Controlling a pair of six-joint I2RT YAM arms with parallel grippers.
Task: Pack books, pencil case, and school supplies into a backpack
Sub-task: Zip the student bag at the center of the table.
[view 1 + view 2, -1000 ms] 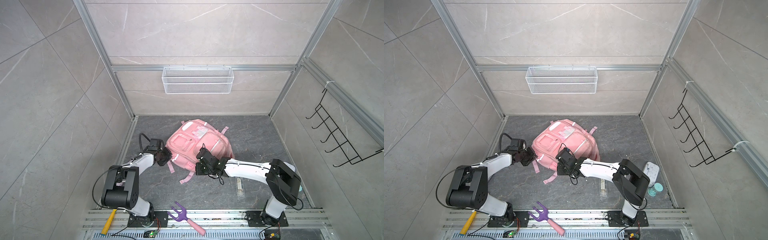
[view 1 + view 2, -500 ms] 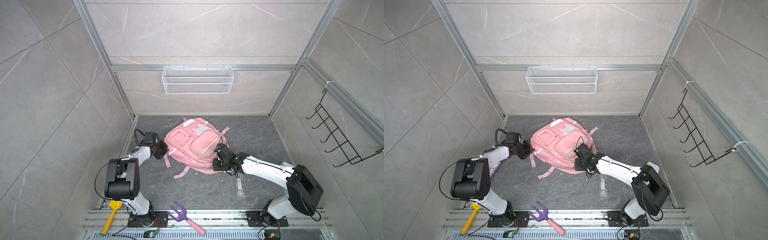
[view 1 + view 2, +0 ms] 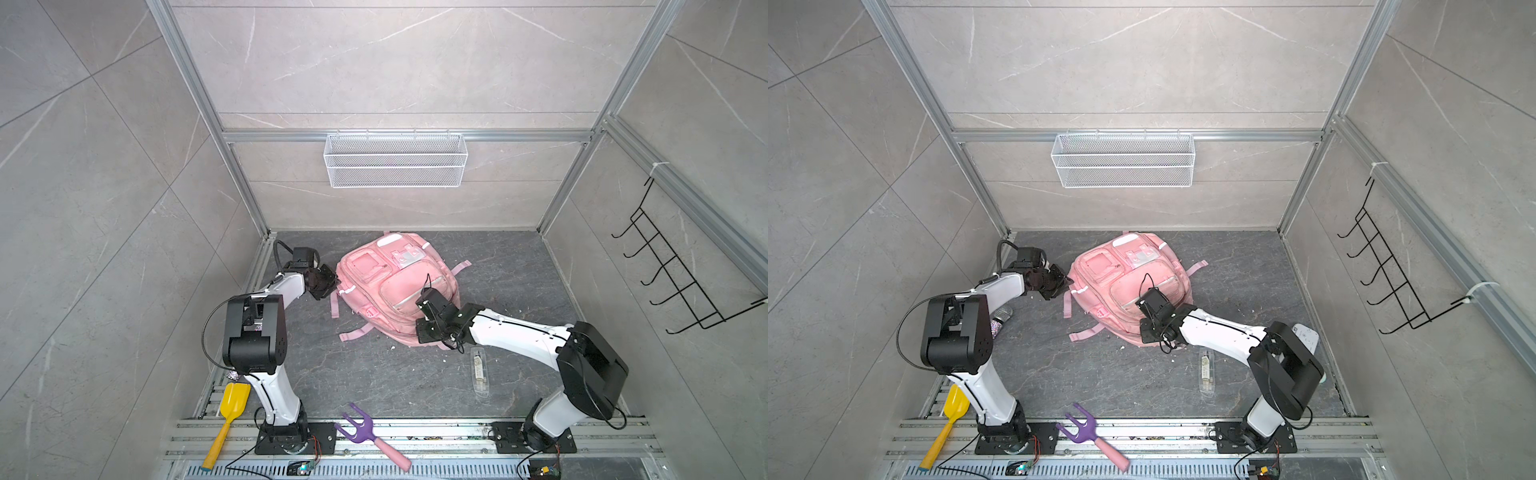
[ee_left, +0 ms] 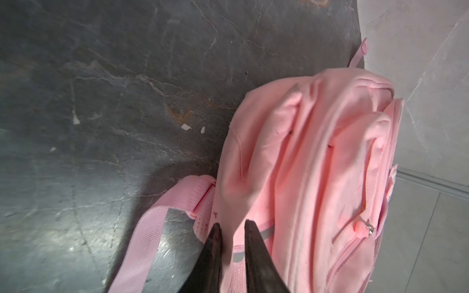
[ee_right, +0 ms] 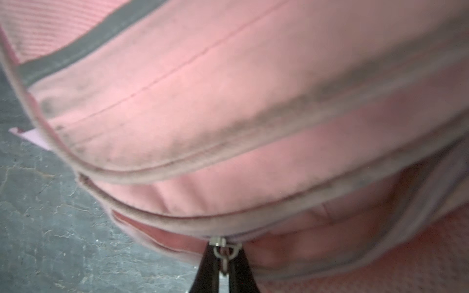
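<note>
The pale pink backpack lies front up on the dark floor, seen in both top views. My left gripper is at its left edge by a strap, open a little, with a fold of pink fabric lying between the fingers. At the backpack's near right edge my right gripper is shut on the metal zipper pull; the zip gapes to one side of the slider. The school supplies packet lies on the floor near the right arm. Books and pencil case are out of view.
A purple fork and a yellow shovel lie at the front rail. A white boxy device sits behind the right arm. A wire basket hangs on the back wall and a black hook rack on the right wall.
The left gripper has moved toward the back wall and its jaws have parted. The backpack has shifted slightly back. The right gripper stays shut on the zipper pull and has moved rightward.
</note>
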